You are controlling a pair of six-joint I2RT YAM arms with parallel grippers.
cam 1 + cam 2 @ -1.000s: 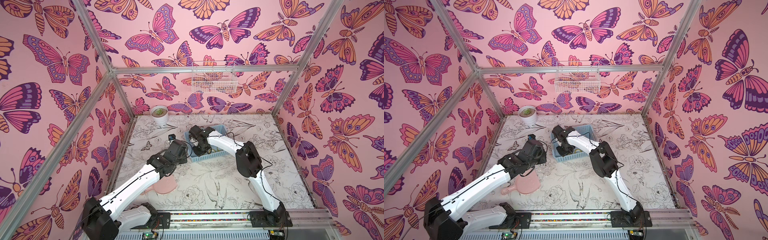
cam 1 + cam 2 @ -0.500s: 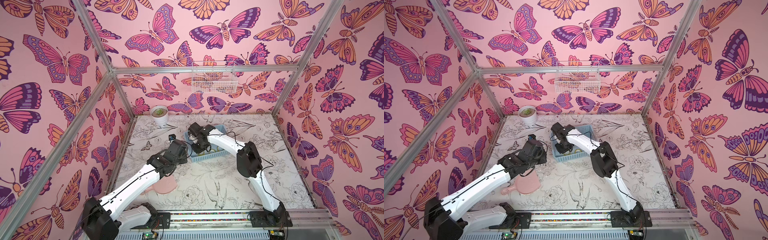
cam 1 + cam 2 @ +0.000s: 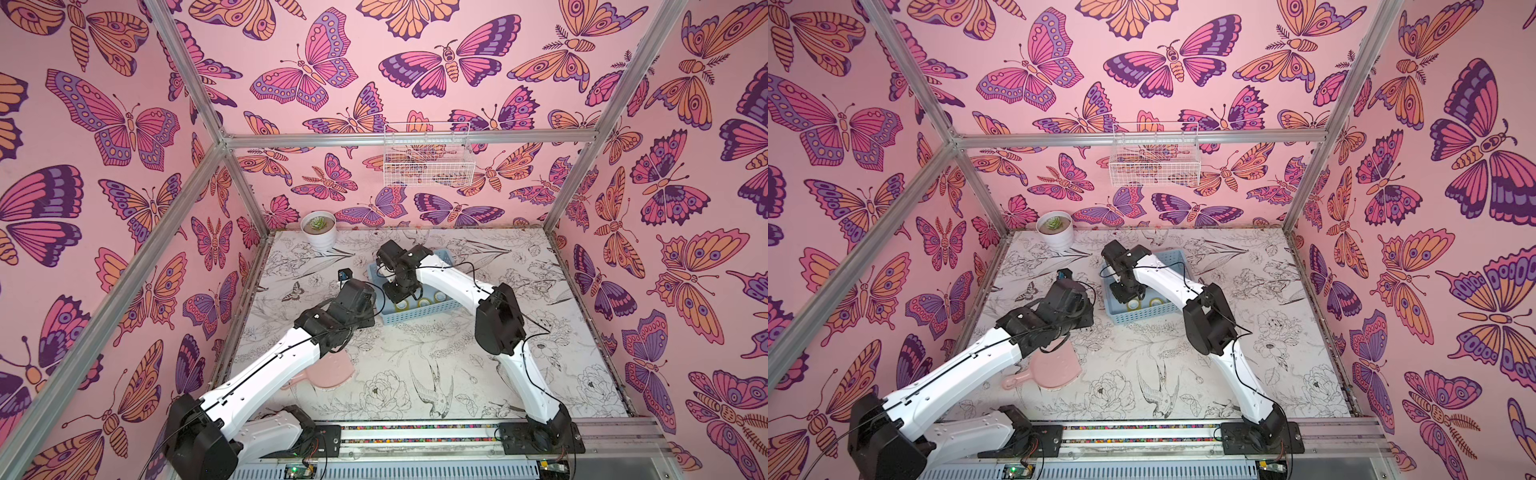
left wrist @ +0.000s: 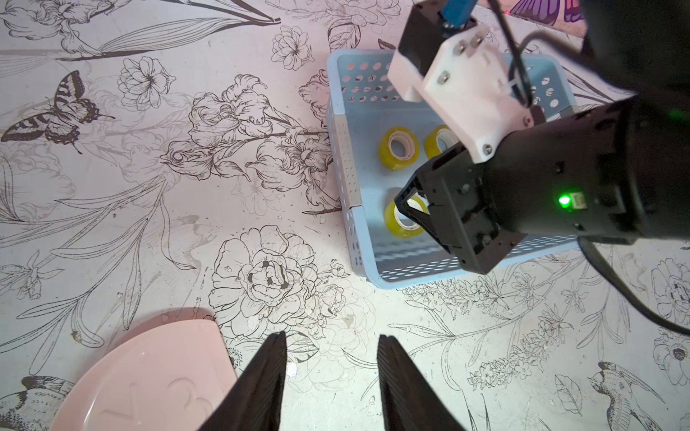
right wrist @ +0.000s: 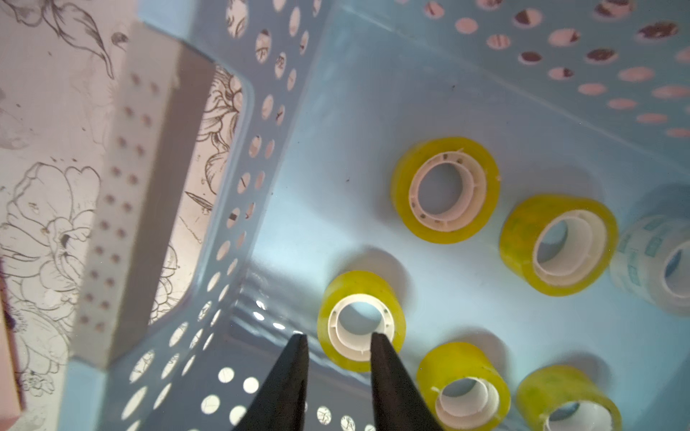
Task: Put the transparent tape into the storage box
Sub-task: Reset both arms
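The storage box (image 3: 419, 318) (image 3: 1142, 316) is a light blue perforated basket at mid-table. Several rolls of transparent tape lie flat on its base (image 5: 373, 112): yellow rolls (image 5: 446, 190) (image 5: 558, 244) (image 5: 463, 384) (image 5: 567, 399) and a colourless one (image 5: 657, 268). My right gripper (image 5: 339, 336) reaches down into the box, open, its tips just above another yellow roll (image 5: 361, 321) that rests on the base. My left gripper (image 4: 332, 336) is open over bare table beside the box (image 4: 351, 179), with nothing between its fingers.
A pink dustpan lies on the table under the left arm. A white pot with a succulent (image 3: 319, 228) stands in the back left corner. A white wire basket (image 3: 428, 160) hangs on the back wall.
My right gripper has gone from shut to open inside the box, letting go of a yellow roll that now lies on the base. The left arm has hardly moved.
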